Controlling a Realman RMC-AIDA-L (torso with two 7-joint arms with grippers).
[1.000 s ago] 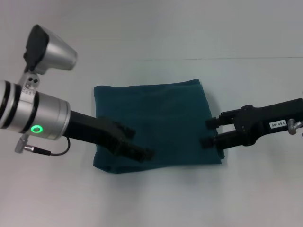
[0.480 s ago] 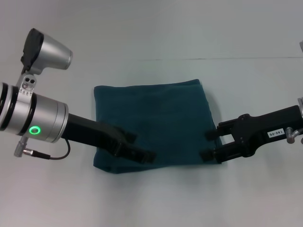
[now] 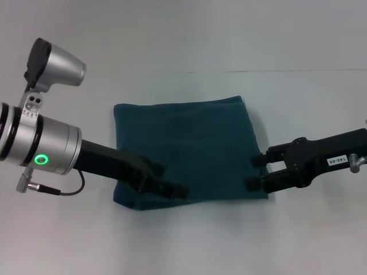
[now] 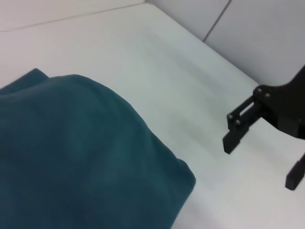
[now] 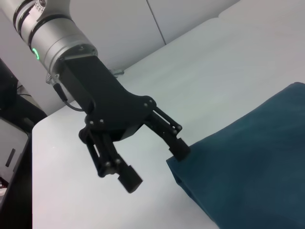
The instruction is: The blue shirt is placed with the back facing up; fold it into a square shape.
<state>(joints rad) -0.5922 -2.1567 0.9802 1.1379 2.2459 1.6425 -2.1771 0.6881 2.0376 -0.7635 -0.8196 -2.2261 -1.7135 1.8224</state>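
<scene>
**Folded teal shirt lies between two open grippers**

The blue shirt point(image 3: 186, 152) lies on the white table point(image 3: 183, 240) as a compact, roughly square bundle, its dark teal fabric plain, matte and soft. Its far edge runs straight, while the near edge looks thicker and rounded where the layers stack. In the left wrist view the cloth point(image 4: 81, 157) bulges gently, with a blunt, rolled corner.

The left gripper point(image 3: 169, 179) sits over the shirt's near-left corner, its fingers point(image 5: 178, 148) spread apart and holding nothing; in the right wrist view one fingertip is right at the shirt's corner edge, the other over bare table.

The right gripper point(image 3: 255, 172) sits at the shirt's near-right edge, jaws parted and empty, the fingertips at the fabric's border. Whether they touch it cannot be told.
</scene>
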